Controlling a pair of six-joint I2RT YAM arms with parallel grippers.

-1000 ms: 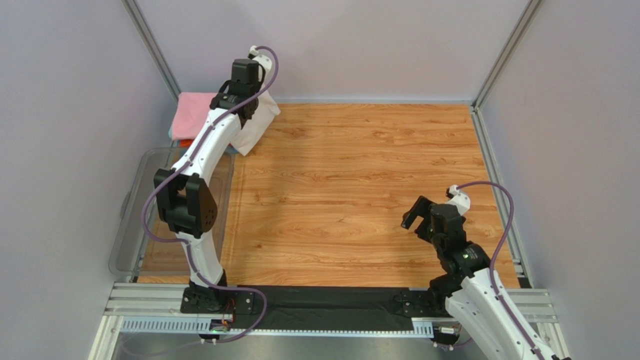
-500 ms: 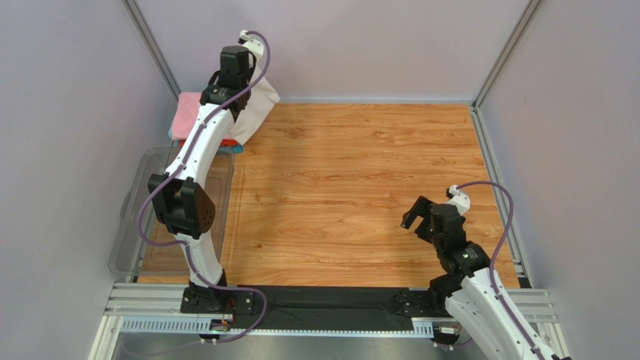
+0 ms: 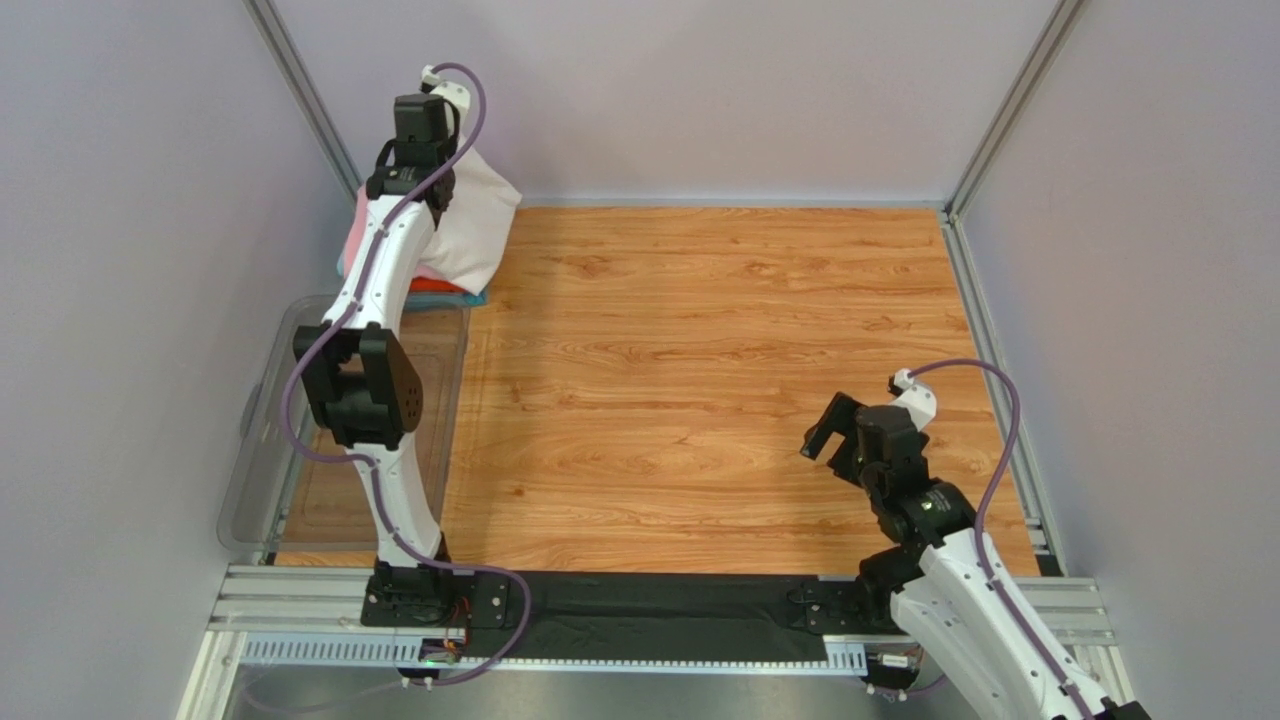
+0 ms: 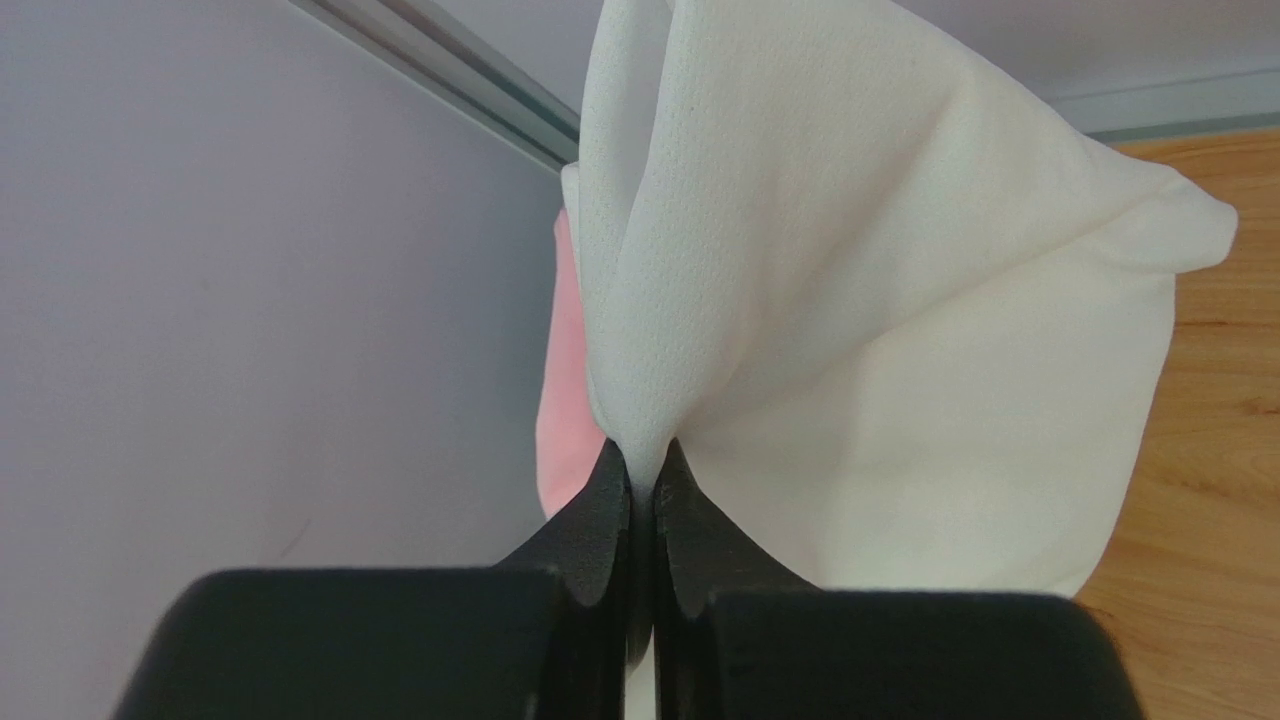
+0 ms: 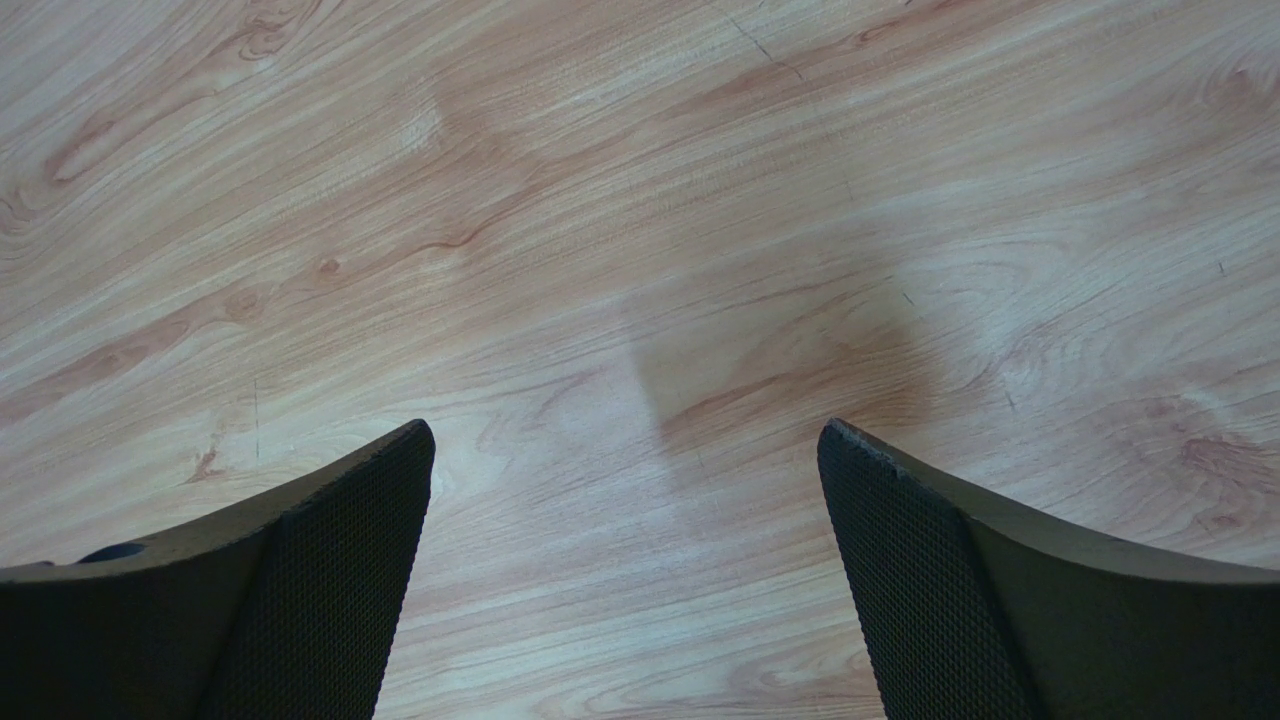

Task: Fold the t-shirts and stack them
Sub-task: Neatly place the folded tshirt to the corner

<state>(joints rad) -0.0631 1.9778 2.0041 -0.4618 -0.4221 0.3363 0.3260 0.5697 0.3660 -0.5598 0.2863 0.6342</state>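
Note:
My left gripper [image 3: 422, 177] is at the far left corner, shut on the folded white t-shirt [image 3: 472, 225], which hangs from it over the stack. In the left wrist view the jaws [image 4: 637, 465] pinch a fold of the white t-shirt [image 4: 887, 345]. Under it lies the stack: the pink t-shirt [image 3: 355, 237] on top, also in the left wrist view [image 4: 565, 405], with the orange-red edge [image 3: 437, 285] and the teal edge [image 3: 451, 300] below. My right gripper [image 3: 836, 428] is open and empty over bare wood at the near right, its fingers [image 5: 331, 555] wide apart.
A clear plastic bin [image 3: 268, 435] stands along the left edge of the wooden table [image 3: 721, 360]. Grey walls and metal frame posts [image 3: 308, 98] enclose the table. A black strip [image 3: 661, 608] runs along the near edge between the arm bases.
My left gripper has carried the white t-shirt leftward and farther back, from beside the stack to over it. The right arm has barely moved.

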